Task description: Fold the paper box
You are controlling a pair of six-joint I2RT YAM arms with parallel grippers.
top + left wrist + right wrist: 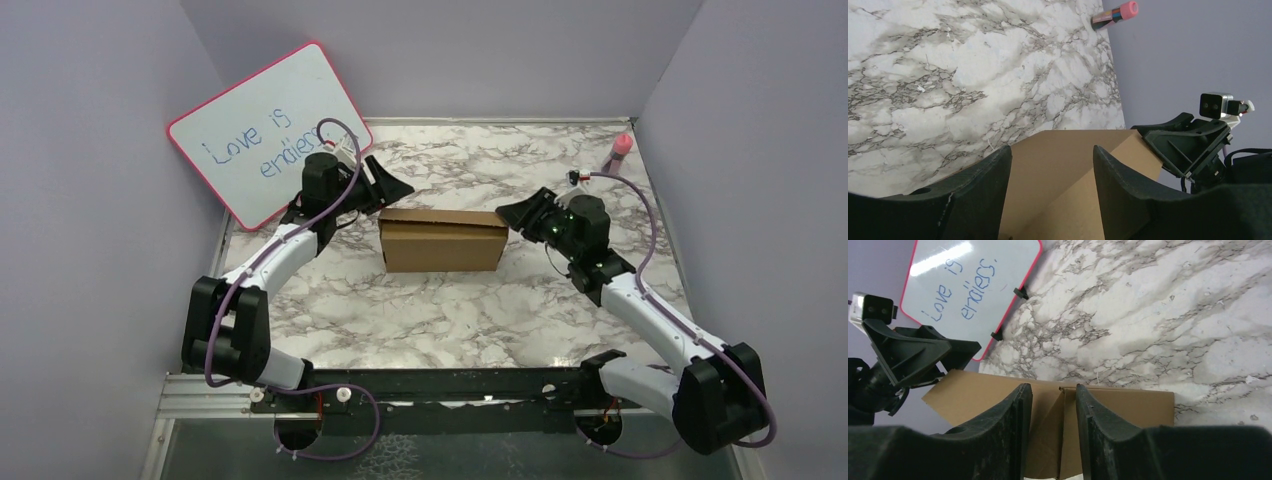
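The paper box (443, 240) is a brown cardboard box standing closed-looking on the marble table (450, 310), near the middle. My left gripper (400, 187) hovers at the box's upper left end, open. In the left wrist view its fingers (993, 175) stand wide apart, with the box (1058, 165) showing beyond the gap. My right gripper (507, 213) is at the box's upper right end. Its fingers (1088, 410) are apart with a narrower gap, and a folded edge of the box (1128, 407) lies in line with that gap. The right grip touches the cardboard at the corner.
A pink-framed whiteboard (270, 130) with blue writing leans against the left wall, just behind the left arm. A pink-capped marker (618, 150) stands in the far right corner. Lavender walls close three sides. A metal rail (420, 385) runs along the near edge.
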